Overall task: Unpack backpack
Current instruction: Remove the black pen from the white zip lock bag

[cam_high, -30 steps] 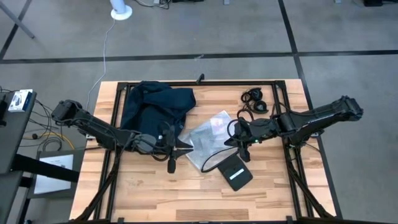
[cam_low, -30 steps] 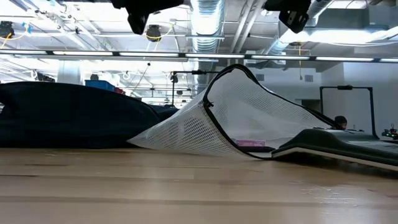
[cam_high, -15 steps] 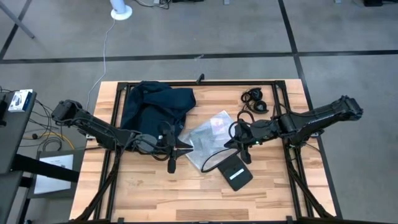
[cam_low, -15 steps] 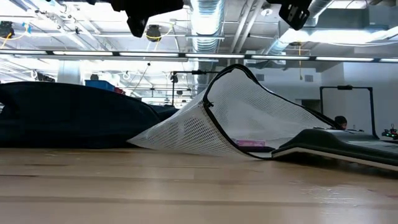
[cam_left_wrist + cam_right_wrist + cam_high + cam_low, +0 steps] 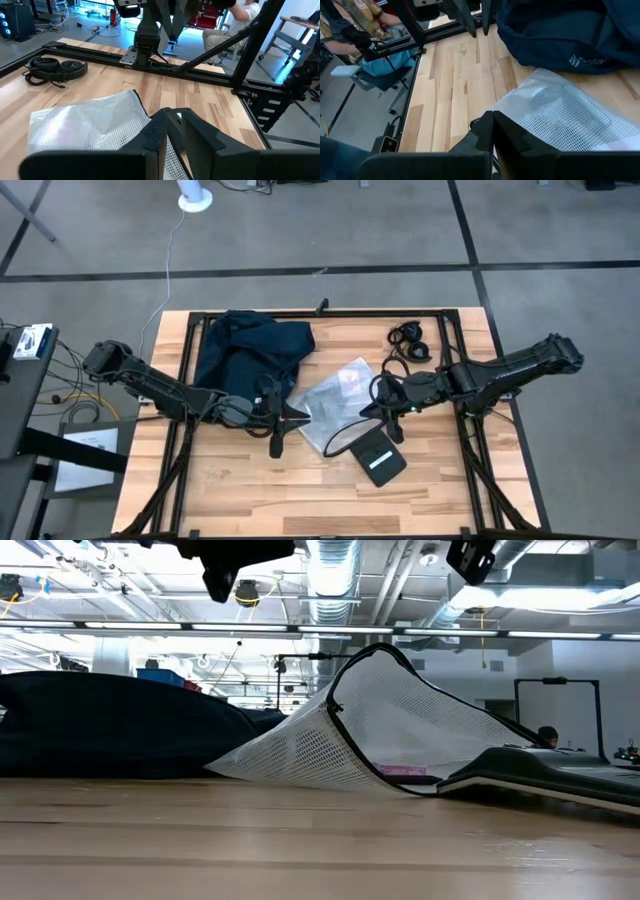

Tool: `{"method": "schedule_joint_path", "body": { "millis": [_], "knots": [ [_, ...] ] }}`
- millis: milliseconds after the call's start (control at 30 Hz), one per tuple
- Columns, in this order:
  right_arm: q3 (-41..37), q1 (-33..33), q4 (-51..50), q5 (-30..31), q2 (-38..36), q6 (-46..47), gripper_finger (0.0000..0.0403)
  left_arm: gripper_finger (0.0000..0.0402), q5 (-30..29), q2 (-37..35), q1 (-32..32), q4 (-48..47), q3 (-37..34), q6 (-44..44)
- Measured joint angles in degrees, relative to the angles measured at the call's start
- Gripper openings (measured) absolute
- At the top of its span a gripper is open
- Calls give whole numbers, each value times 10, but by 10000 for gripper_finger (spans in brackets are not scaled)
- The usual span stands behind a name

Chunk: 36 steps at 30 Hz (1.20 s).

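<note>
The dark navy backpack (image 5: 250, 350) lies slumped on the far left of the table, its white logo (image 5: 587, 61) toward the middle. A clear mesh pouch (image 5: 335, 402) lies beside it, one edge (image 5: 385, 665) arching up. My left gripper (image 5: 298, 417) hangs shut above the table between the backpack and the mesh pouch, its fingers (image 5: 167, 131) pointing toward the right arm. My right gripper (image 5: 368, 411) hangs shut above the pouch's right edge and points toward the backpack (image 5: 560, 30). Neither gripper holds anything.
A flat black pouch (image 5: 381, 457) with a white label lies near the table's front, right of the mesh pouch. Black headphones with a cord (image 5: 410, 340) lie at the far right. A black frame rail (image 5: 320, 314) runs along the table's far edge. A person (image 5: 235, 20) sits beyond the table.
My right gripper has risen a little above the mesh pouch. The backpack and both pouches lie as before.
</note>
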Motion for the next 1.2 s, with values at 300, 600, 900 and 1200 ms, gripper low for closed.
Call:
{"method": "schedule_joint_path", "body": {
  "millis": [300, 600, 900, 1200],
  "knots": [
    [0, 1, -22, 0, 0, 14, 0, 45, 22, 0, 0, -5, 0, -12],
    [0, 26, -198, -19, 0, 85, 0, 45, 24, 0, -1, -75, 0, -40],
    [-41, 47, -109, -19, 0, 93, 0, 28, 24, 0, -15, -94, 0, -46],
    [-68, 71, -68, -48, 0, 86, 0, 0, 32, 0, -14, -98, 0, -39]
  ]
}}
